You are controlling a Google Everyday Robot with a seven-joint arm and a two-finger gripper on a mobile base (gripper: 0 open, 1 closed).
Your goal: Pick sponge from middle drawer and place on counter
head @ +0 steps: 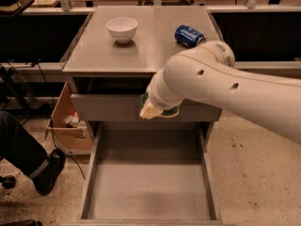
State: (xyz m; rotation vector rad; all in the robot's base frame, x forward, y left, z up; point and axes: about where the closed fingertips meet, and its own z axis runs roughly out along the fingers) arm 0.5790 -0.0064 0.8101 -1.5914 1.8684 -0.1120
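Note:
My gripper [159,107] is shut on the sponge [149,112], whose yellow layer and green edge show below the white wrist. It holds the sponge in the air in front of the closed upper drawer panel [108,108], above the back of the open middle drawer [150,192]. The drawer's grey floor is bare. The counter [141,51] lies just behind and above the gripper. My white arm comes in from the right and hides part of the counter's front right corner.
A white bowl [122,28] and a blue soda can [189,35] on its side stand at the back of the counter. A cardboard box [69,126] sits on the floor left of the cabinet. A person's leg and shoe [44,171] are at the left.

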